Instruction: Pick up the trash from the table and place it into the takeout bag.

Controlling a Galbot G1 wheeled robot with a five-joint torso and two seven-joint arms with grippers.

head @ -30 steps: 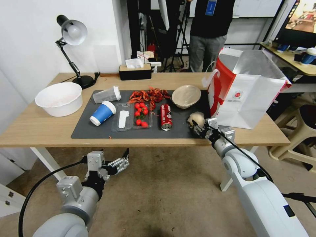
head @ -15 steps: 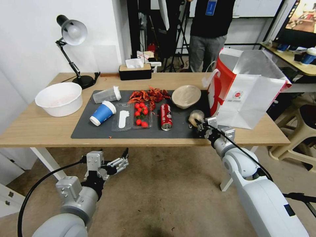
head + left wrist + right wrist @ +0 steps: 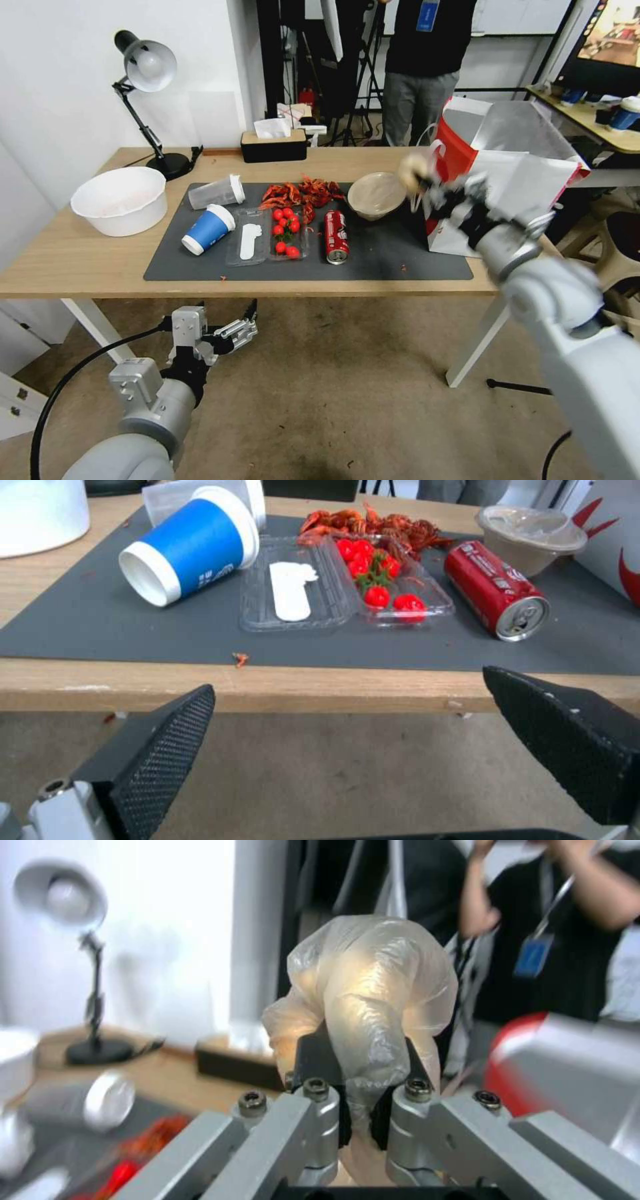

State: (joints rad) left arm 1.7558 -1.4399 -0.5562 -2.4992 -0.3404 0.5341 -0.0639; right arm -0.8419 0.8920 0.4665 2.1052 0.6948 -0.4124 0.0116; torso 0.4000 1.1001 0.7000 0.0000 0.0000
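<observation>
My right gripper [image 3: 421, 175] is raised above the table [image 3: 73, 260], shut on the beige plastic-wrapped wad [image 3: 412, 165]. It hovers beside the near left rim of the takeout bag [image 3: 513, 180]. In the right wrist view the wad [image 3: 370, 990] bulges out above the closed fingers [image 3: 320, 1060]. On the dark mat [image 3: 400, 260] lie the red soda can [image 3: 337, 237], the blue paper cup [image 3: 208, 229] and the clear cup [image 3: 217, 192], all on their sides. The beige paper bowl [image 3: 377, 195] stands upright there. My left gripper [image 3: 245, 323] hangs open in front of the table's front edge.
A large white bowl [image 3: 120, 200] sits at the table's left. A clear tray of cherry tomatoes [image 3: 287, 230] and red crayfish shells [image 3: 303, 192] lie mid-mat. A desk lamp [image 3: 143, 87] and tissue box [image 3: 273, 143] stand at the back; a person [image 3: 423, 60] stands behind.
My right gripper has lifted the wad off the mat's right end, up and back toward the bag's rim. The left arm has stayed put.
</observation>
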